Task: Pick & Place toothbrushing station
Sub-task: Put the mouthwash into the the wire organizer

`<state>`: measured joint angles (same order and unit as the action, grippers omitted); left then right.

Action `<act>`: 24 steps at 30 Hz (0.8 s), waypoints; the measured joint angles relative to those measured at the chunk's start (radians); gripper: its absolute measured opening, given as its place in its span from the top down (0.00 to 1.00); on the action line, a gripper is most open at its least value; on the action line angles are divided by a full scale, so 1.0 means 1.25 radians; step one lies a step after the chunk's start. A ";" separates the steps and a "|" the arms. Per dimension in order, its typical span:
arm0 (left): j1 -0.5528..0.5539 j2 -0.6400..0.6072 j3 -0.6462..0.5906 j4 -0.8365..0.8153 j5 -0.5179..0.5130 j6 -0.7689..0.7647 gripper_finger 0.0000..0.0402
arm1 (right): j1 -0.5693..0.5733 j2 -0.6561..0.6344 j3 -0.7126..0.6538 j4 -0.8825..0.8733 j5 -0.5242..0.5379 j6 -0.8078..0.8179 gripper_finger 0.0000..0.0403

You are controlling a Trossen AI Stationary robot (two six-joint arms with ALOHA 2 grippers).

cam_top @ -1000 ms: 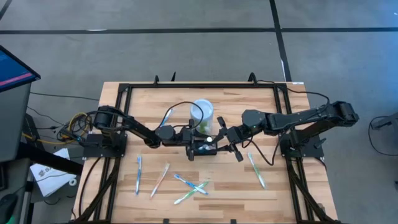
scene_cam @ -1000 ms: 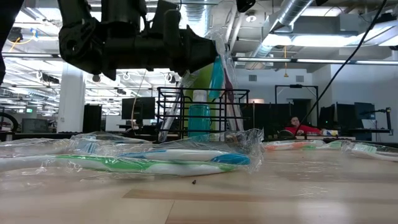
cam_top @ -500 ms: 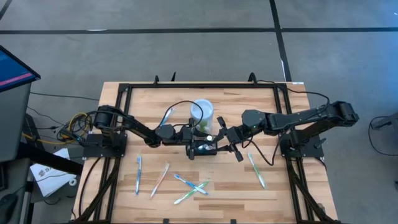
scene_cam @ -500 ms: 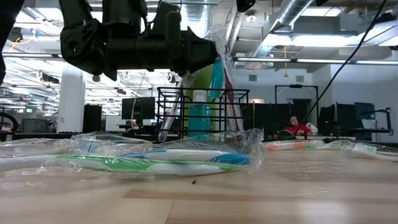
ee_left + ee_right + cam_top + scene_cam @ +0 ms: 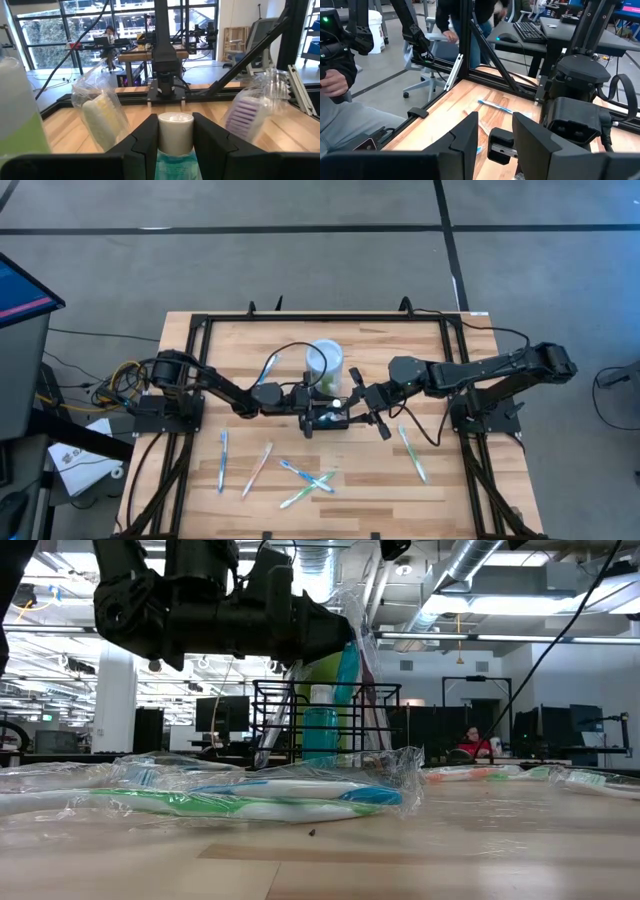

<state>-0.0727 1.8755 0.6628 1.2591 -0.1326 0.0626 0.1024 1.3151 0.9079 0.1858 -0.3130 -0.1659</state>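
Observation:
The black wire-mesh caddy (image 5: 270, 720) stands on the table near its middle. It holds a teal bottle with a white cap (image 5: 320, 730) and wrapped toothbrushes (image 5: 102, 120) standing upright. My left gripper (image 5: 315, 418) reaches in from the table's left and is shut on a white-capped teal tube (image 5: 176, 131). My right gripper (image 5: 362, 402) is open at the caddy's right side; its fingers (image 5: 465, 135) frame a dark block. The white and lime-green cup (image 5: 325, 363) stands just beyond the caddy. My left gripper pinches the tube's white cap (image 5: 176, 125) between its two fingers, which come in level from the table's left. The teal body (image 5: 176, 165) shows below the cap, upright. In the low view the gripper's own body hides the place of contact.
Several wrapped toothbrushes lie loose on the near half of the table: two at the left (image 5: 223, 460) (image 5: 257, 470), a crossed pile in the middle (image 5: 305, 478) and one at the right (image 5: 412, 452). A black frame (image 5: 205, 330) borders the table. People sit beyond the table (image 5: 340, 80).

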 joint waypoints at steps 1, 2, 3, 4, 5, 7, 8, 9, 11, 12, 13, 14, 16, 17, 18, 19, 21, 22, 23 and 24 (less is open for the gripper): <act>-0.002 0.000 0.000 0.000 0.000 -0.006 0.77 | 0.000 0.000 0.000 0.000 0.000 0.000 0.72; -0.005 0.000 0.000 -0.001 -0.002 -0.011 0.77 | 0.000 0.000 0.000 0.000 0.000 0.000 0.72; -0.007 0.000 0.000 -0.002 -0.003 -0.011 0.77 | 0.000 0.000 0.000 0.000 0.000 0.000 0.72; -0.009 0.000 -0.001 -0.002 -0.009 -0.011 0.77 | 0.000 0.000 0.000 0.000 0.000 0.000 0.72; -0.010 0.000 -0.002 -0.002 -0.019 -0.009 0.77 | 0.000 0.000 0.000 0.000 0.000 0.000 0.72; -0.010 0.000 -0.004 -0.004 -0.035 -0.010 0.77 | 0.000 0.000 0.000 0.000 0.000 -0.002 0.72; -0.010 0.001 -0.004 -0.003 -0.036 -0.013 0.77 | 0.000 0.000 0.000 0.000 0.000 -0.002 0.72; -0.010 0.004 -0.004 0.001 -0.037 -0.013 0.77 | 0.000 0.000 0.000 0.000 0.000 -0.002 0.72; -0.013 0.006 -0.004 -0.009 -0.048 -0.013 0.77 | 0.000 0.000 0.000 0.000 0.000 -0.001 0.72; -0.013 0.008 -0.004 -0.010 -0.057 -0.013 0.77 | 0.000 0.000 0.000 0.000 0.000 -0.001 0.72; -0.013 0.012 -0.004 -0.006 -0.062 -0.012 0.77 | 0.000 0.000 0.000 0.000 0.000 -0.001 0.72; -0.013 0.013 -0.004 -0.010 -0.065 -0.012 0.77 | 0.000 0.000 0.000 0.000 0.000 -0.001 0.72; -0.013 0.014 -0.004 -0.012 -0.066 -0.012 0.77 | 0.000 0.000 0.000 0.000 0.000 -0.001 0.72; -0.013 0.015 -0.004 -0.010 -0.066 -0.012 0.77 | 0.000 0.000 0.000 0.000 0.000 0.000 0.72; -0.013 0.017 -0.004 -0.008 -0.066 -0.012 0.77 | 0.000 0.000 0.000 0.000 0.000 0.001 0.72; -0.013 0.018 -0.004 -0.011 -0.067 -0.012 0.77 | 0.000 0.000 0.000 0.000 0.000 0.001 0.72; -0.013 0.018 -0.004 -0.011 -0.069 -0.014 0.77 | 0.000 0.000 0.000 0.000 0.000 0.001 0.72; -0.013 0.021 -0.004 -0.009 -0.069 -0.014 0.77 | 0.000 0.000 0.000 0.000 0.000 0.001 0.72; -0.014 0.028 -0.003 -0.004 -0.069 -0.014 0.77 | 0.000 0.000 0.000 0.000 0.000 0.001 0.72; -0.014 0.030 -0.004 -0.013 -0.069 -0.014 0.77 | 0.000 0.000 0.000 0.000 0.000 0.001 0.72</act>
<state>-0.0906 1.9124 0.6579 1.2426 -0.2184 0.0452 0.1024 1.3155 0.9080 0.1860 -0.3128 -0.1650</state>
